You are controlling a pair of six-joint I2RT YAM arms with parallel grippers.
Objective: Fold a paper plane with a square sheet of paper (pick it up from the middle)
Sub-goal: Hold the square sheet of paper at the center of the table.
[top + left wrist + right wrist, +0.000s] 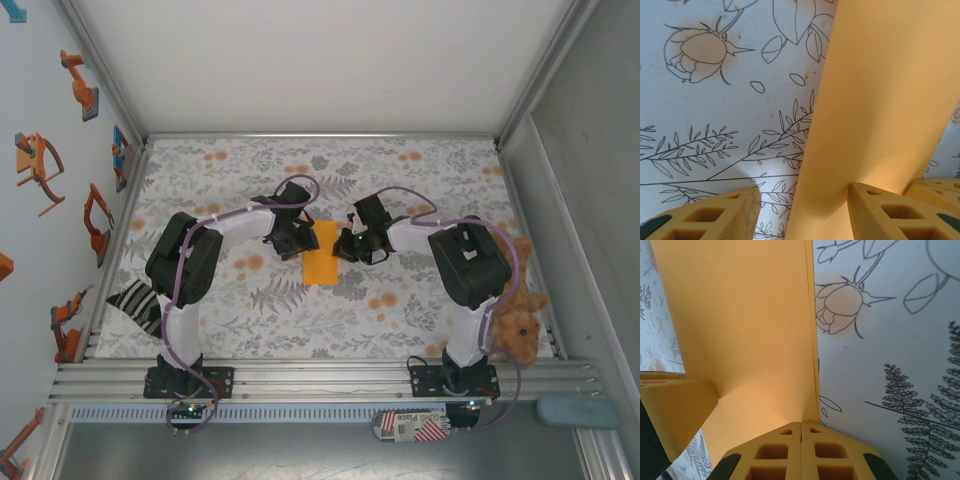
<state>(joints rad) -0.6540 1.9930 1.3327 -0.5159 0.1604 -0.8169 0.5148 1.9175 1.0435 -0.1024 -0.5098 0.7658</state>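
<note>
Right gripper, jaws closed to a hairline seam on the right long edge of the square sheet of paper; the edge runs straight into the seam, so the sheet is judged to be pinched there. Left gripper, jaws wide apart: the finger nearer the sheet presses its tip onto the paper surface, while the other lies over the bare floral cloth, with the sheet's left edge between them. The likely reason for this arrangement is that one hand anchors the sheet while the other grips its edge, so that a crease can be set or a flap turned without the paper sliding. The sheet lies at mid-table between the two grippers and reads from above as a narrow rectangle, long axis running near to far, rather than a square. This suggests a first half-fold is already made; no pointed nose is formed yet. The top view gives the layout: both arms reach inward to meet at the sheet, and a plush teddy sits at the right table edge, well apart. It cannot resolve the jaws. The right wrist view supplies the closed seam and a doubled line along the gripped edge, hinting at two layers. The left wrist view adds a soft shadow beside the sheet's left edge, suggesting that edge stands slightly off the cloth.
</note>
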